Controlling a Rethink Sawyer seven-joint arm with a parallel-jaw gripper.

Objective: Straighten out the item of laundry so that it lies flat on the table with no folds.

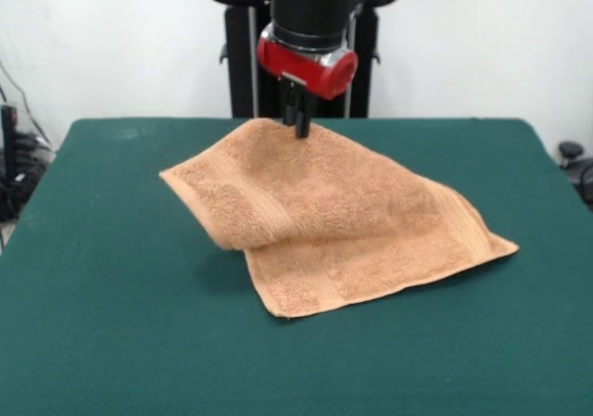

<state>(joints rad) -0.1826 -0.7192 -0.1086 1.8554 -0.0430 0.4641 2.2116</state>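
The item of laundry is an orange-tan terry towel in the middle of the table, which is covered in dark green cloth. The towel's far part is lifted into a peak and its left part is folded over the lower layer. Its near and right edges lie on the cloth. Woven bands show near the left and right ends. I see no care label. My gripper comes down from above at the peak. Its dark fingers are closed on the towel's raised far edge and hold it above the table.
The robot's black pedestal stands behind the table's far edge. Cables and dark gear lie off the left side. A dark object sits off the right edge. Green cloth shows on all sides of the towel.
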